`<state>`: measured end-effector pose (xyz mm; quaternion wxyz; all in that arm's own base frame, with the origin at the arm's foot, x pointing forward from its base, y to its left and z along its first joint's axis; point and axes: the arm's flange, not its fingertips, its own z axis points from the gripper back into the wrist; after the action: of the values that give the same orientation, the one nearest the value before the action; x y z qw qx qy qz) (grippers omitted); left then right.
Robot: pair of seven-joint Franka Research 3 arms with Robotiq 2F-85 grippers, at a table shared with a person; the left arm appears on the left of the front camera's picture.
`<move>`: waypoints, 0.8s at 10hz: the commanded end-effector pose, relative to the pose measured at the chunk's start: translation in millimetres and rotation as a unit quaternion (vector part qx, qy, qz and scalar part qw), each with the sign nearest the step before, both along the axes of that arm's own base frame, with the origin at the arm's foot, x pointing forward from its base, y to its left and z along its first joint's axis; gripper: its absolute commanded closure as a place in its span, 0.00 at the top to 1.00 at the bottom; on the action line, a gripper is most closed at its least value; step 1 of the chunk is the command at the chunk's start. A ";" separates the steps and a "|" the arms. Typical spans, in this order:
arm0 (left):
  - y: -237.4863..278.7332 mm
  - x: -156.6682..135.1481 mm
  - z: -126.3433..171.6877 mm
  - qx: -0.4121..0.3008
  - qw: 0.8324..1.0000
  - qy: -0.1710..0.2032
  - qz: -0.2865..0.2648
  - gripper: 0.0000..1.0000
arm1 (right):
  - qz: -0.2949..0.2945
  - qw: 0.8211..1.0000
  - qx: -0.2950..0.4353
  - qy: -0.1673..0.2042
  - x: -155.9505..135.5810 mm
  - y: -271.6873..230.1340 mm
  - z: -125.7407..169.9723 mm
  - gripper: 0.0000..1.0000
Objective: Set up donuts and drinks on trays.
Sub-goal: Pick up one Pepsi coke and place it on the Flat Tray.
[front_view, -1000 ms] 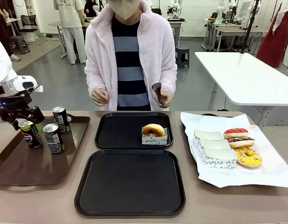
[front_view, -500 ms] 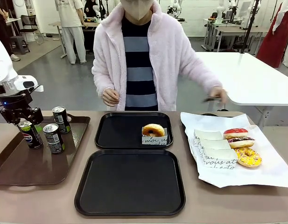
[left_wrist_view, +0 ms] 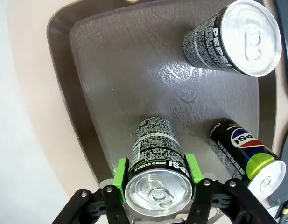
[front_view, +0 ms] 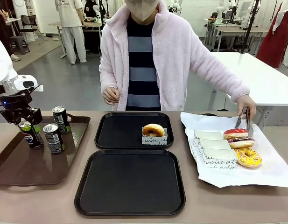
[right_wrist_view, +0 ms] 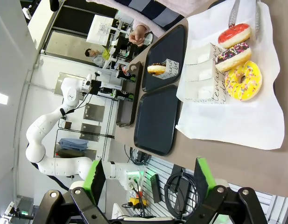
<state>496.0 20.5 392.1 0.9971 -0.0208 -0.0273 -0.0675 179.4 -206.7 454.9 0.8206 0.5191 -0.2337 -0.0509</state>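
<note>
Three dark drink cans stand on the brown tray [front_view: 22,168] at the left. My left gripper [front_view: 23,120] [left_wrist_view: 156,171] is shut on the leftmost can [front_view: 31,135] [left_wrist_view: 155,154], a green pad pressed to each side near its top. The far black tray [front_view: 115,133] holds a golden donut [front_view: 153,129] in a paper holder. The near black tray [front_view: 129,184] lies in front of it. Red [front_view: 235,133], chocolate [front_view: 241,142] and yellow-sprinkled [front_view: 248,157] donuts lie on white paper at the right. My right gripper [right_wrist_view: 148,177] hangs open, high above the table.
The person stands at the far side, one hand holding tongs [front_view: 243,119] over the red donut, the other hand [front_view: 111,95] held at the waist. The other two cans [front_view: 53,138] [front_view: 61,119] stand close to the held one. Empty paper holders [front_view: 214,147] lie beside the donuts.
The person's hand swung the tongs from waist height out to the right and down over the red donut. My left gripper's fingers closed in on the can.
</note>
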 end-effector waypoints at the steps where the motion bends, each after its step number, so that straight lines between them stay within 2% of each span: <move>1: -4.0 -7.1 32.7 0.045 0.999 0.013 0.004 0.00 | -0.001 1.000 0.007 -0.013 1.5 -1.1 1.9 1.00; 2: -8.5 -17.2 90.9 0.081 0.996 0.026 0.013 0.00 | -0.001 1.000 0.007 -0.013 1.5 -1.1 1.9 1.00; 3: -8.4 -26.0 124.4 0.093 0.996 0.000 0.002 0.00 | -0.001 1.000 0.007 -0.013 1.5 -1.1 1.9 1.00; 4: -6.9 -41.4 169.9 0.082 0.997 -0.002 -0.010 0.00 | -0.001 1.000 0.007 -0.013 1.5 -1.1 1.9 1.00; 5: -6.7 -53.7 199.2 0.062 0.998 -0.007 -0.013 0.00 | -0.001 1.000 0.007 -0.013 1.5 -1.1 1.9 1.00; 6: -6.3 -62.0 217.8 0.060 0.998 -0.023 -0.012 0.00 | -0.001 1.000 0.007 -0.013 1.5 -1.1 1.9 1.00; 8: 3.9 -64.5 228.1 0.053 0.998 -0.015 0.013 0.00 | -0.001 1.000 0.007 -0.013 1.5 -1.1 1.9 1.00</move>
<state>419.8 18.1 631.6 0.9957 0.0490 -0.0454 -0.0649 178.7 -207.3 454.8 0.8208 0.5182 -0.2344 -0.0523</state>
